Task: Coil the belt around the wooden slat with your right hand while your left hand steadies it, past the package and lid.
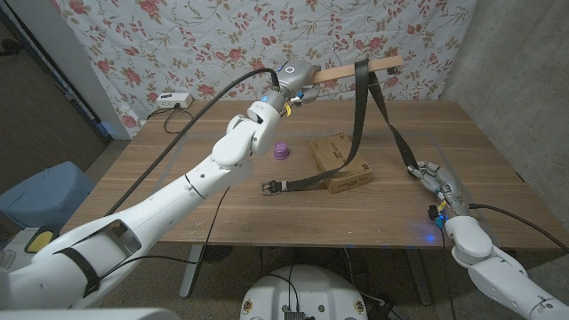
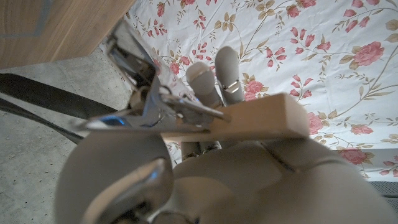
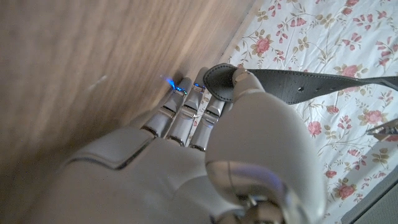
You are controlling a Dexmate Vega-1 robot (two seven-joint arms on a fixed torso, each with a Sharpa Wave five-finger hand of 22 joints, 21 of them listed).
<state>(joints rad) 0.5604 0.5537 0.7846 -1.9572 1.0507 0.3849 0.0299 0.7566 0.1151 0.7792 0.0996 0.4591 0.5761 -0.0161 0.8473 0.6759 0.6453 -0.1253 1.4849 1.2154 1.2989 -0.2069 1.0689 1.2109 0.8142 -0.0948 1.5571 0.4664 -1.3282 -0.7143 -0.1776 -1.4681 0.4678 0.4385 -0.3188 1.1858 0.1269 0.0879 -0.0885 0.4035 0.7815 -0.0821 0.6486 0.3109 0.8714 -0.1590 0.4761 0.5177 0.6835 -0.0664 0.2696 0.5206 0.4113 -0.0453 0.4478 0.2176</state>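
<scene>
**Wooden slat held up, belt draped over it**

Wooden slat [image 1: 356, 68] held above the table's [image 1: 222, 191] far edge, gripped at one end by the left hand [image 1: 293, 78]; in the left wrist view fingers [image 2: 227, 78] clenched around the slat [image 2: 261, 121]. One dark belt [image 1: 360, 107] hanging over the slat, wrapped there. One strand going down to the package [image 1: 340, 160], with the buckle end [image 1: 274, 186] lying on the table. Other strand going to the right hand [image 1: 433, 180], near the table's right edge. In the right wrist view, the pointed belt tip [image 3: 227, 81] pinched by the right hand's fingers [image 3: 186, 115]. One brown package, closed, contents not visible. One purple lid [image 1: 282, 149] just beside it, apart.
</scene>
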